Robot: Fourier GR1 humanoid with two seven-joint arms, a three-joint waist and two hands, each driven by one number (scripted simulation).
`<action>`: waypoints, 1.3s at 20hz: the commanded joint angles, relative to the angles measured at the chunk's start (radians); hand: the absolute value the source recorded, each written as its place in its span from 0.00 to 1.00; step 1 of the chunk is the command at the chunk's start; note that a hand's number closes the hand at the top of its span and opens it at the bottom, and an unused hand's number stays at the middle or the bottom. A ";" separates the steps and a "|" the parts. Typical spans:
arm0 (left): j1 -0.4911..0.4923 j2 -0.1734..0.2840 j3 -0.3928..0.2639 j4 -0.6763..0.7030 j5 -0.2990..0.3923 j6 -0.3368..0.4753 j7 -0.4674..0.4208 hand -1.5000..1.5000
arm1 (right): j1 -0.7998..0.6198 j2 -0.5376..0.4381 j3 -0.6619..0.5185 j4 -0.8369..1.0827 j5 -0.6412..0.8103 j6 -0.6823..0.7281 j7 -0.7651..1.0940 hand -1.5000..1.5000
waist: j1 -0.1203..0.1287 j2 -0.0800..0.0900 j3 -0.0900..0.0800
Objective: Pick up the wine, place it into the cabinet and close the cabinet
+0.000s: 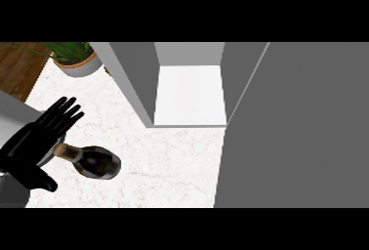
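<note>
The wine bottle (93, 161) stands upright on the pale marbled worktop (166, 161), near the lower left of the head view. Its dark round body shows toward the lower right and its brown neck shows toward the upper left, where the neck end meets the left hand (36, 141). That hand comes in from the left edge with its fingers (63, 112) straight and spread, pointing up and to the right, and its thumb (42, 181) reaching down below the bottle's neck. The fingers are apart and not curled round the bottle; the palm sits just beside the neck, touching or nearly touching it, and I cannot tell which.

The cabinet (189, 95) stands open in the upper middle, its white inner floor showing between grey walls, well apart from the bottle. Its big grey door (302, 127) fills the right side of the view. A potted plant (75, 58) sits at the upper left corner of the worktop, beside a strip of wooden floor (18, 68).

The right hand does not show.
</note>
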 commanded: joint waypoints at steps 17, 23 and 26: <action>-0.063 0.015 -0.113 0.572 -0.424 -0.054 -0.612 0.00 | -0.013 0.022 -0.035 -0.081 -0.048 0.007 0.046 0.00 | -0.001 0.000 -0.001; -0.118 -0.003 -0.134 0.702 -0.439 -0.038 -0.684 0.00 | 0.037 0.042 0.052 -0.101 0.001 0.015 0.035 0.00 | -0.010 0.001 -0.002; -0.125 -0.046 -0.140 0.739 -0.420 -0.043 -0.676 0.00 | 0.014 0.017 -0.028 -0.080 -0.064 0.032 0.033 0.00 | -0.010 0.002 -0.002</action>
